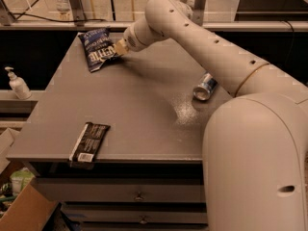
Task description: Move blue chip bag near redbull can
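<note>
Gripper (118,49) sat at the bench's (144,114) back-left, touching the right edge of the blue chip bag (98,49); whether it was clamped on the bag could not be told. Well apart to the right, the redbull can (205,86) lay on its side.

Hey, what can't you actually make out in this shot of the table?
Camera view, the gripper at the crinkled navy-blue chip bag, right edge: contact between them too small to read.
The slim blue-and-silver metal can: far end hidden behind the white robot arm.
The flat black wrapper at the front edge of the grey table: white label text too small.
</note>
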`<state>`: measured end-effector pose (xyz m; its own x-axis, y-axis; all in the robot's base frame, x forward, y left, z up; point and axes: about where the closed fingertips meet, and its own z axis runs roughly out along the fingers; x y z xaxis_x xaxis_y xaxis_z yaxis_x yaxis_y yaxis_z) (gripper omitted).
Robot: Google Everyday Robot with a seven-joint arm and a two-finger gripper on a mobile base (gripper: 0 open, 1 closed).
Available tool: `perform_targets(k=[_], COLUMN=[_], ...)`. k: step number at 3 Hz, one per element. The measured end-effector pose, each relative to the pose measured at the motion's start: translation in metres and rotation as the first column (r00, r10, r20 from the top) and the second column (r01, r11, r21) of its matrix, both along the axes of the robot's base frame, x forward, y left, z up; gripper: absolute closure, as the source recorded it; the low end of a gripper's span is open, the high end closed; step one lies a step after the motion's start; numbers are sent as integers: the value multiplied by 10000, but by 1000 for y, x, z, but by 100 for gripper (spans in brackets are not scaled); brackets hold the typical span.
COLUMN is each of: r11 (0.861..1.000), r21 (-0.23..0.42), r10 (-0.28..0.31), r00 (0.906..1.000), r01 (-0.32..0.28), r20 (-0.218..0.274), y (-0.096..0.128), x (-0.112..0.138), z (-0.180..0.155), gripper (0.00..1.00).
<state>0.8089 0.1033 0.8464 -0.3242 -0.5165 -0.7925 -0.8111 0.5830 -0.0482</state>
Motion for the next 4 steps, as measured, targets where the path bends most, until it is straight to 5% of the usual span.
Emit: perform_targets(k=[1, 2, 4], r11=[9999, 9992, 9802], r21=[-81, -279, -1789], r10=[-101, -254, -675], r00=[9998, 9981, 9925], r01=[102, 270, 850], r20=[162, 558, 1018], y=[-9, -28, -93], x=[-2, -7, -29], z=[11, 34, 63], gripper=[100, 100, 100])
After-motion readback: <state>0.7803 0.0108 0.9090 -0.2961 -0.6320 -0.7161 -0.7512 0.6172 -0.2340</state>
